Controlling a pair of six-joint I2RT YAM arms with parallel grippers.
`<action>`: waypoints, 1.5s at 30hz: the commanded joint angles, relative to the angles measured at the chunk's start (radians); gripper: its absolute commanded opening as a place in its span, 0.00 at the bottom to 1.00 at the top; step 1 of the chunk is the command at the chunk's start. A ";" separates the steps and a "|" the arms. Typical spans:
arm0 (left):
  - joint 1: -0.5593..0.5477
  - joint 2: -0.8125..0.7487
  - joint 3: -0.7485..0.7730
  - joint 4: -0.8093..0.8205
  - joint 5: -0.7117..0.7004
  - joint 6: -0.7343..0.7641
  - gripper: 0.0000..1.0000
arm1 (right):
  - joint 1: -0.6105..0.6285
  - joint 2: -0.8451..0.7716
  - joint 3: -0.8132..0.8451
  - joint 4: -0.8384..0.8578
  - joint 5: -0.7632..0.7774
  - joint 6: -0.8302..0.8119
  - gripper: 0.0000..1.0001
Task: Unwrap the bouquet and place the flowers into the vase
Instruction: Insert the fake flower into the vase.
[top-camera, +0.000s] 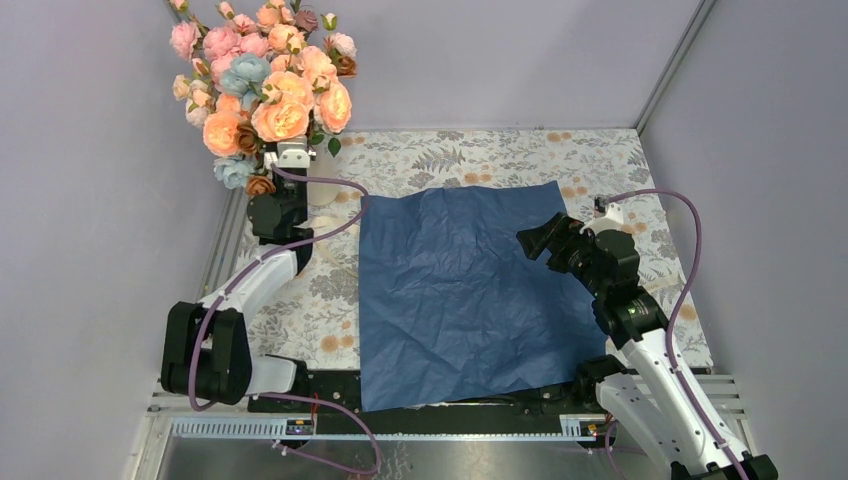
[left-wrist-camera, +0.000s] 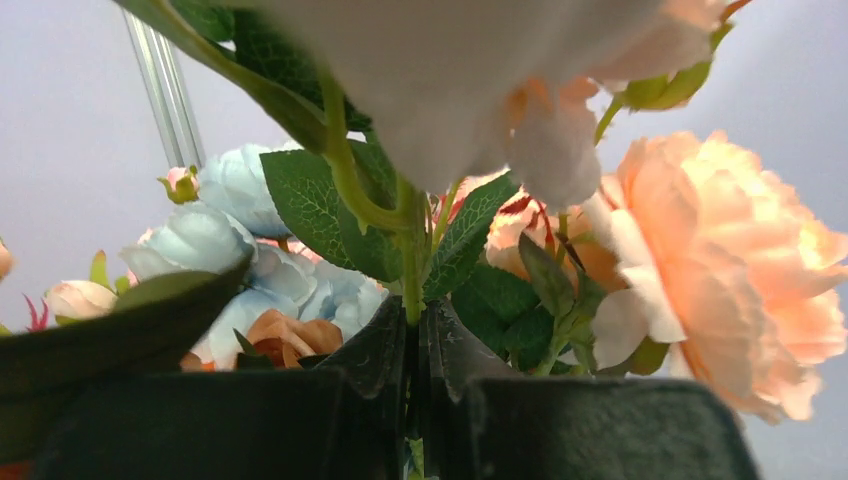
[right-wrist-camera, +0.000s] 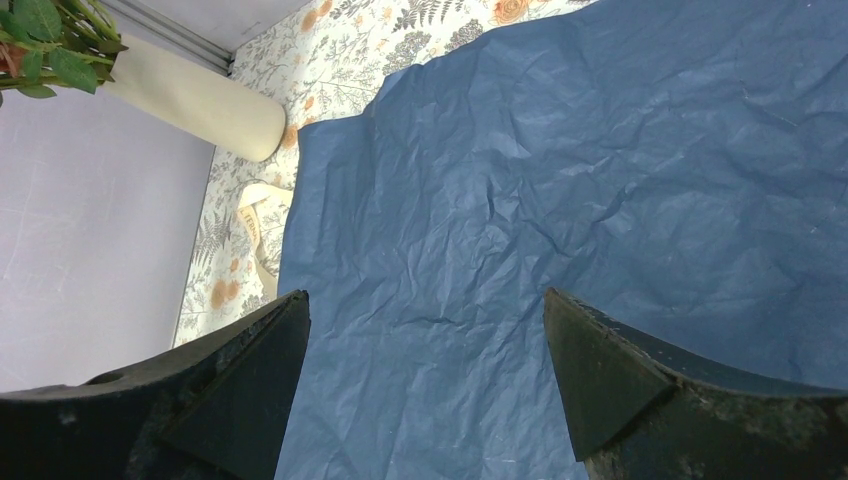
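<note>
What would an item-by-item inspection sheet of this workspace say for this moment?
Surface: floral-patterned tablecloth, lying flat.
Job's things: crinkled navy wrapping paper spread open at centre; peach, pink and pale blue artificial flowers bunched far left, stems at the mouth of the off-white tapered vase; cream ribbon loose beside the paper.
Clutter: nothing seen.
Tools: left tool shut on the flowers' green stems; right tool open above the paper, holding nothing.
Cables: purple cables looped along both arms.
Surroundings: plain lilac walls, metal frame posts.
</note>
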 joint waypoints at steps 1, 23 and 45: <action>0.008 0.020 -0.013 0.067 -0.051 -0.019 0.00 | -0.009 -0.006 0.024 0.010 -0.012 -0.014 0.92; 0.008 0.097 -0.068 0.077 -0.118 -0.015 0.00 | -0.013 -0.023 0.016 0.009 -0.037 -0.009 0.92; -0.009 0.000 -0.093 0.027 -0.128 -0.048 0.00 | -0.014 -0.056 -0.009 0.010 -0.051 0.016 0.91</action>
